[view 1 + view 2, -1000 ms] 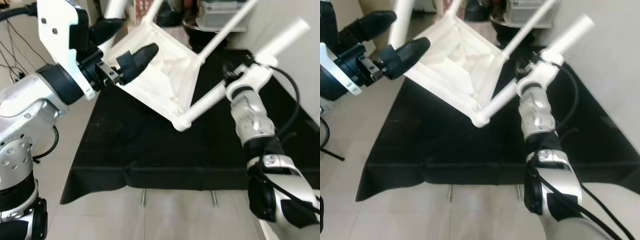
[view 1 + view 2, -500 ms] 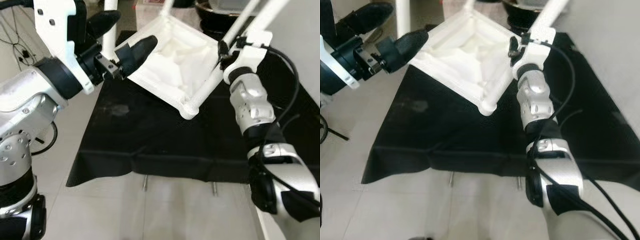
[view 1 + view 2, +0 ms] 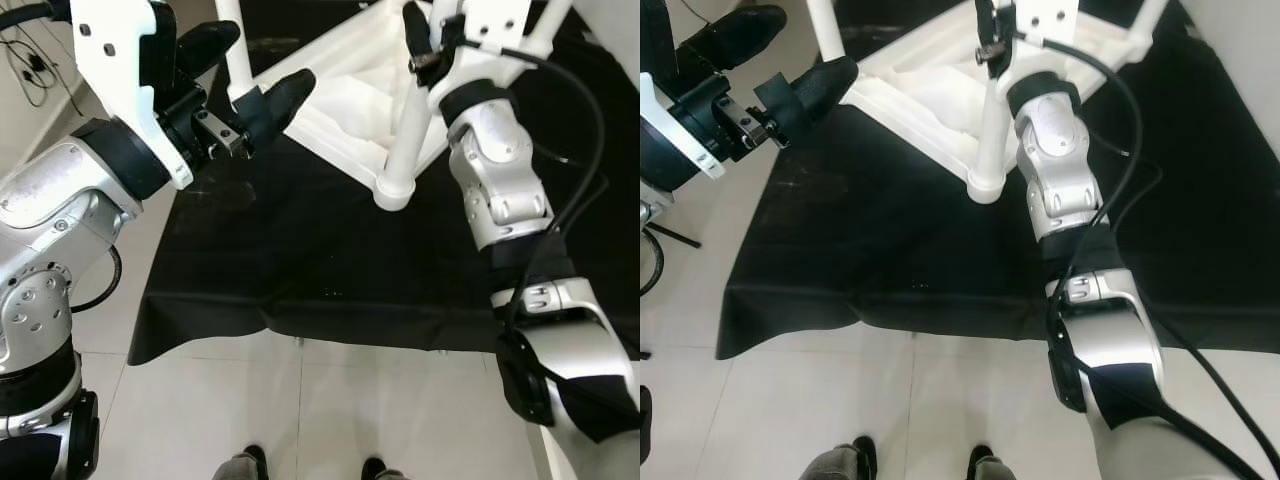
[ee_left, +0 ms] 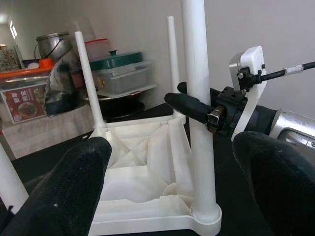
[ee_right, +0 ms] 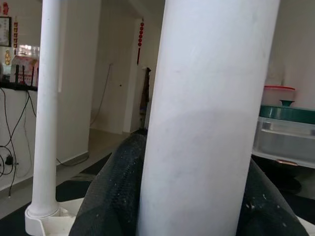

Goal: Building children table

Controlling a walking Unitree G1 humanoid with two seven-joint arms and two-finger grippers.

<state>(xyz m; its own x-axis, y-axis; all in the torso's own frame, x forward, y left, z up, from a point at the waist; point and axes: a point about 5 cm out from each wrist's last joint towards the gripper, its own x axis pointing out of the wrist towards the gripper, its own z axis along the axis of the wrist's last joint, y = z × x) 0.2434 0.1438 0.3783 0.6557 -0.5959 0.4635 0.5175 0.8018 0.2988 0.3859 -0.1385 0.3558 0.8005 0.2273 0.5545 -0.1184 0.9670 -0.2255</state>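
A black cloth (image 3: 300,270) covers a work surface, its front edge hanging over the pale tiled floor (image 3: 250,410), and on it the white children's table (image 4: 142,182) stands upside down with its round legs pointing up. The right gripper (image 4: 197,105) reaches in at the table's near corner and is clamped around the near leg (image 3: 410,130), one black finger on each side of the white tube in the right wrist view. The left gripper (image 3: 235,85) hovers at the table's left side with its fingers spread wide apart, holding nothing; the left-hand leg (image 3: 233,45) rises outside them. The table is all white plastic, its underside a ribbed square frame with a socket at each corner. Shoe tips (image 3: 310,466) of a person show at the lower edge
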